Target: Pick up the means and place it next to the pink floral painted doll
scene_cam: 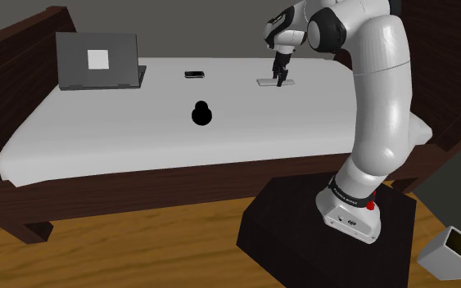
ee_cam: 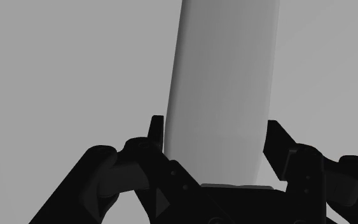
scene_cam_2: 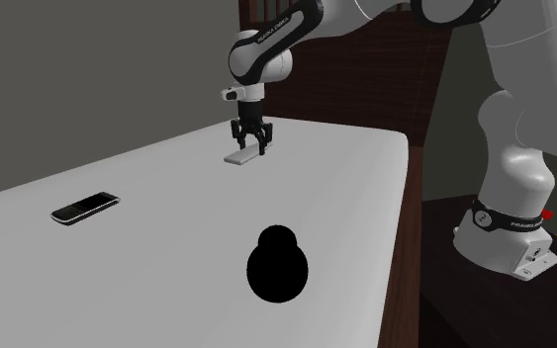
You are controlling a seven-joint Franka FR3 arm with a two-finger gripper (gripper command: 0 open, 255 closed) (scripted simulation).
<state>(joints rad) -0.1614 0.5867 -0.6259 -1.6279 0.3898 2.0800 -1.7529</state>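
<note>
Hand (scene_cam_2: 250, 146) clenched on slab (scene_cam_2: 238, 157), edges only; I expect slip on lift from bed (scene_cam_2: 350, 173), dropping short of doll (scene_cam_2: 278, 264).

On the plain white bed sheet (scene_cam: 97, 131): a flat pale grey slab (scene_cam: 271, 82), a solid black rounded doll figure (scene_cam: 201, 114), a grey laptop (scene_cam: 99, 61) with a white square.

laptop (scene_cam: 99, 61) sat back-left on bed (scene_cam: 138, 139), shoulder view | phone (scene_cam: 193, 74) lay right of it | slab (scene_cam: 264, 82) lay further right, under gripper (scene_cam: 281, 81) | doll (scene_cam: 201, 114) stood mid-bed, before phone | stand (scene_cam: 302, 237) stood before bed | bin (scene_cam: 449, 254) sat right of stand
</note>
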